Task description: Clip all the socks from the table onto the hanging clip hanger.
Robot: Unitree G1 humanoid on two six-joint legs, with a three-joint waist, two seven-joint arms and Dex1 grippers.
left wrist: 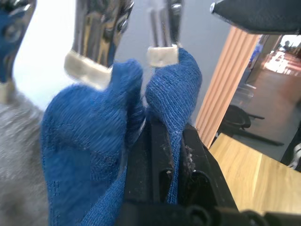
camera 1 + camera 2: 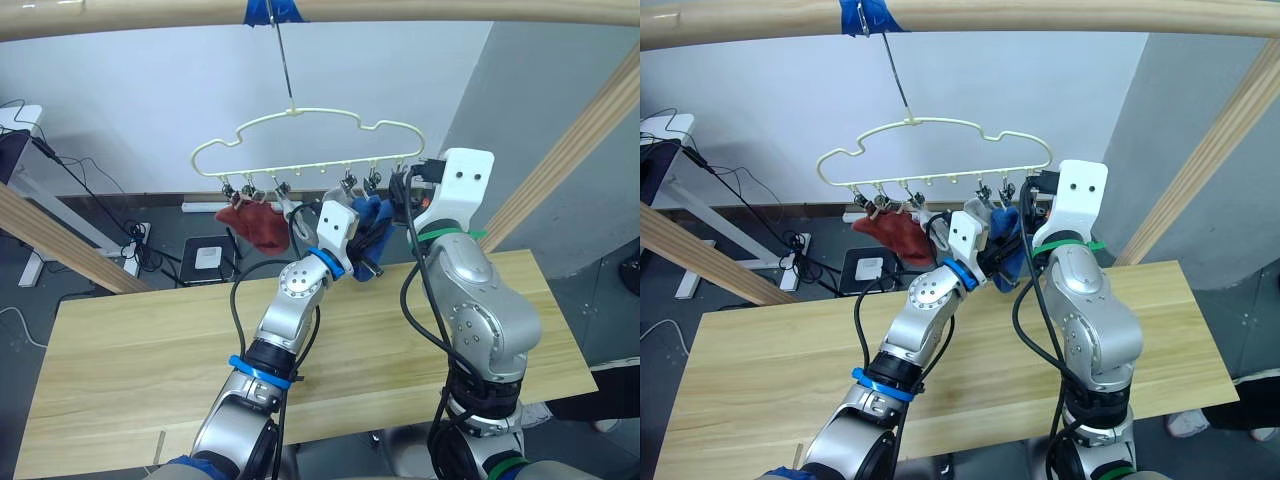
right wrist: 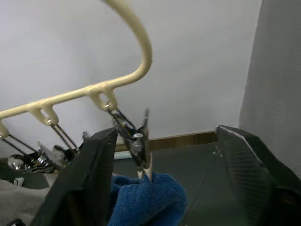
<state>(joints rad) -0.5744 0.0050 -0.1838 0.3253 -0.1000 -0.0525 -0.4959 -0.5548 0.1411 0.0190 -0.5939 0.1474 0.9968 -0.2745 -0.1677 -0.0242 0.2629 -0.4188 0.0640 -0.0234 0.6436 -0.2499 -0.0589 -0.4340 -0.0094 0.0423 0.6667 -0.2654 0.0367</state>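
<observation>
Both eye views look forward and down from head height over the table (image 2: 120, 340) toward the far wall, sharing nearly the whole scene (the right eye's framing sits slightly offset). The left wrist view sits very close beside the blue sock (image 1: 117, 141), facing it and the clips about level. The right wrist view, also close, faces the clip hanger (image 3: 136, 70) and the same sock.

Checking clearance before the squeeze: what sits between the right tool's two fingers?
In the right wrist view, the hanger's end clip hangs between the right tool's open fingers, biting a blue sock.
</observation>
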